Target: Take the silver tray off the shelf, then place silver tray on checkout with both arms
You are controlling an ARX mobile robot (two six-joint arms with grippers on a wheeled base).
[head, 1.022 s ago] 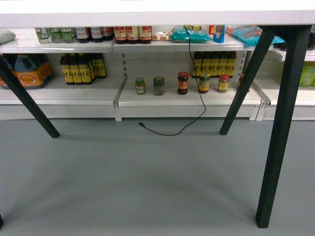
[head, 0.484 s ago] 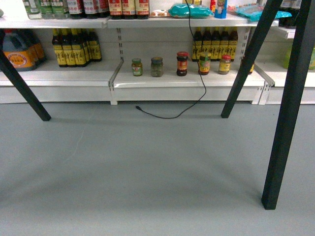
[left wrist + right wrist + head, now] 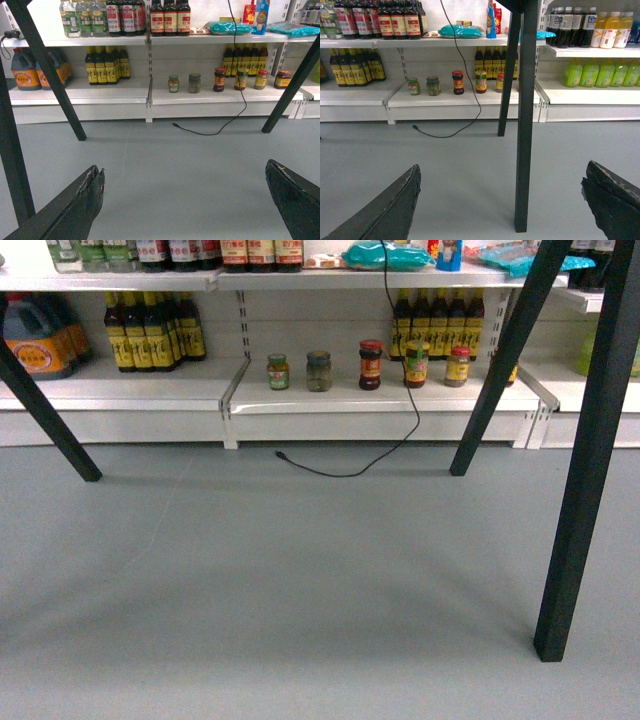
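Nearest in the left wrist view, the left tool [image 3: 185,200] is spread wide, its two worn black fingers [image 3: 82,200] at the bottom corners with only floor between them, gripping nothing. The right tool [image 3: 500,200] in the right wrist view stands the same way, black fingers [image 3: 395,205] wide apart and empty. Neither tool shows in the head view.

Beneath them lies the smooth grey floor [image 3: 300,580]. The slanted black metal legs [image 3: 585,470] of a bench rise from it, one close on the right of the head view, others leaning further back. A thin black cable [image 3: 400,390] hangs down from above and curls onto the floor just before the shelving, its plug end lying free.

Beyond stands the long white-painted metal shelf [image 3: 380,400] with slotted uprights and a plain front lip. On its low board a row of small glass jars [image 3: 319,371] with green, red and yellow labels stands upright, with dark sauce bottles with yellow labels [image 3: 150,330] to the left and behind. A large orange-labelled jug [image 3: 35,340] sits at far left. The board above carries red-labelled dark bottles [image 3: 170,17] and a teal plastic packet [image 3: 227,27]. In the right wrist view, green and yellow drink bottles [image 3: 600,72] fill the shelves at right.

The silver tray cannot be seen in any view.
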